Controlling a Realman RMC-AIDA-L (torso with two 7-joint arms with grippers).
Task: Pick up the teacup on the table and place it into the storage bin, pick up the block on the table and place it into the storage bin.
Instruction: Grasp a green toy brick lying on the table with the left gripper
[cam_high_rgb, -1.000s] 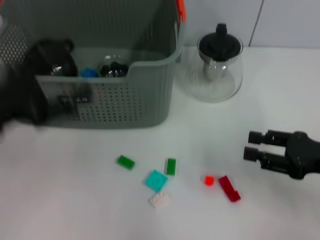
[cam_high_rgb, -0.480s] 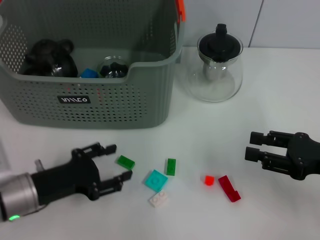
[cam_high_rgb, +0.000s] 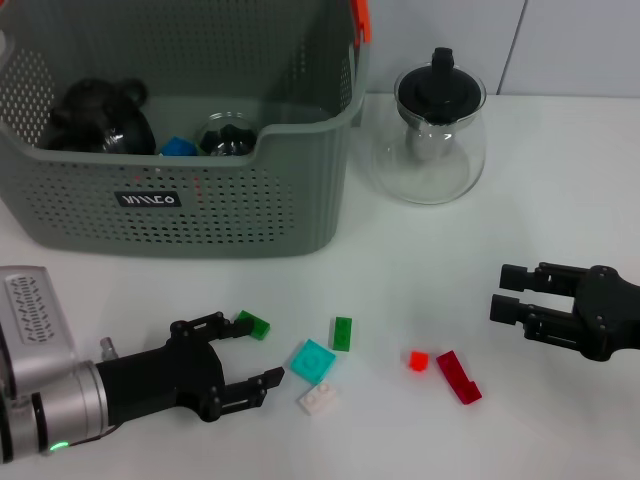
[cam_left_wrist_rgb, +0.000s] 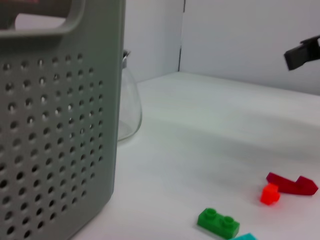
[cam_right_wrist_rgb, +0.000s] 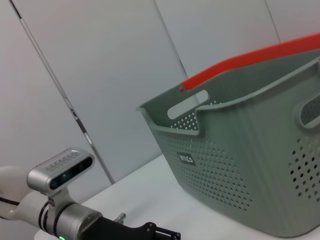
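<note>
Storage bin (cam_high_rgb: 230, 215) at the table's far left, holding a dark glass pot (cam_high_rgb: 100, 118), a blue block (cam_high_rgb: 178, 146) and a small glass cup (cam_high_rgb: 226, 135). Orange tab (cam_high_rgb: 361, 20) on the bin's far right rim; black label (cam_high_rgb: 147, 199) on the near wall.

On the white table (cam_high_rgb: 420, 270) in front of the bin, scattered blocks: green block (cam_high_rgb: 254, 324) nearest the left gripper's upper finger, second green block (cam_high_rgb: 342, 333), teal block (cam_high_rgb: 313, 360), white block (cam_high_rgb: 319, 399) just beside the teal one, small red cube (cam_high_rgb: 418, 361), dark red block (cam_high_rgb: 458, 377).

Left gripper (cam_high_rgb: 246, 356) low over the table, fingers spread open, pointing at the teal and white blocks, holding nothing.

Right gripper (cam_high_rgb: 507, 293) at the table's right side, well apart from the blocks, fingers parted, empty.

Glass teapot (cam_high_rgb: 430, 135) with black lid, right of the bin.
</note>
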